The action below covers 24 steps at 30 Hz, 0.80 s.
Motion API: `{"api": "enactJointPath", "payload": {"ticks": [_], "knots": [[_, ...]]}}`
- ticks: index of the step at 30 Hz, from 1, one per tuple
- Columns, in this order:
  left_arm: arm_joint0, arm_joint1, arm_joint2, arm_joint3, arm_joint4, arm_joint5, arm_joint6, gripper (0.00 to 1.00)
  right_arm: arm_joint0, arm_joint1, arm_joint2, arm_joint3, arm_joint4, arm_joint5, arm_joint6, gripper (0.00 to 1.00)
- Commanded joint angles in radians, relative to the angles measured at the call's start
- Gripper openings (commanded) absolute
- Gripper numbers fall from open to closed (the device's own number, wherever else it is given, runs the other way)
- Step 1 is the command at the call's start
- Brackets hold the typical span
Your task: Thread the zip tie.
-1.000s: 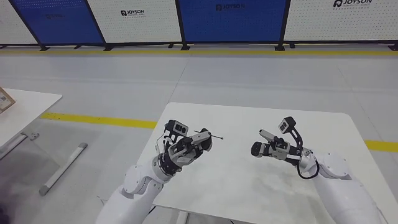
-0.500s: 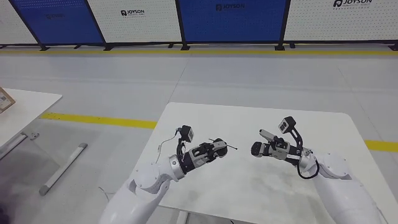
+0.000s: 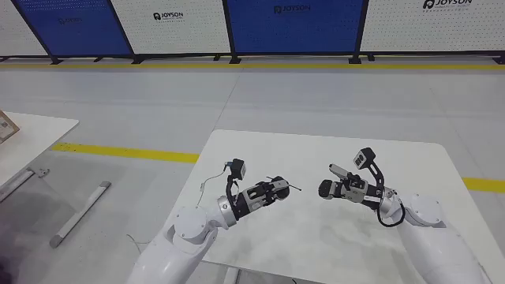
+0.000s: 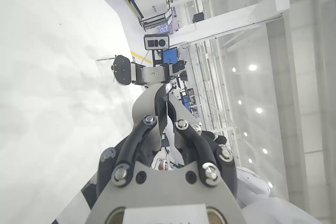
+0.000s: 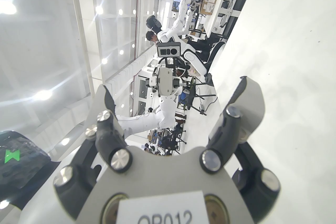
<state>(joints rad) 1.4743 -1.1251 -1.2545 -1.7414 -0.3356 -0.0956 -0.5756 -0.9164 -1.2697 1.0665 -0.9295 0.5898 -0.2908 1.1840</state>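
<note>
- left gripper (image 3: 278, 187) is clenched on the zip tie (image 3: 291, 185), above the white table (image 3: 316, 241).
- the tie's thin tip points toward the right gripper (image 3: 329, 183).
- right gripper hangs near, fingers spread wide.
</note>
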Motion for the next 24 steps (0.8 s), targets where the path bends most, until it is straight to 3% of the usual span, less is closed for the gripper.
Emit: {"api": "enactJointPath", "payload": {"ticks": [1,5,6,17,18,24], "knots": [[-0.009,-0.001,0.022,0.009,0.067,0.023,0.028,0.0,0.0,0.0,0.0,0.0,0.0,0.0,0.0,1.0],[-0.032,-0.003,0.068,0.019,0.219,0.116,0.117,0.0,0.0,0.0,0.0,0.0,0.0,0.0,0.0,1.0],[-0.036,-0.004,0.075,0.018,0.231,0.123,0.13,0.0,0.0,0.0,0.0,0.0,0.0,0.0,0.0,1.0],[-0.038,-0.006,0.081,0.017,0.223,0.12,0.136,0.0,0.0,0.0,0.0,0.0,0.0,0.0,0.0,1.0],[-0.037,-0.006,0.082,0.015,0.217,0.115,0.142,0.0,0.0,0.0,0.0,0.0,0.0,0.0,0.0,1.0],[0.0,-0.004,0.037,0.023,0.106,-0.033,0.138,0.0,0.0,0.0,0.0,0.0,0.0,0.0,0.0,1.0]]}}
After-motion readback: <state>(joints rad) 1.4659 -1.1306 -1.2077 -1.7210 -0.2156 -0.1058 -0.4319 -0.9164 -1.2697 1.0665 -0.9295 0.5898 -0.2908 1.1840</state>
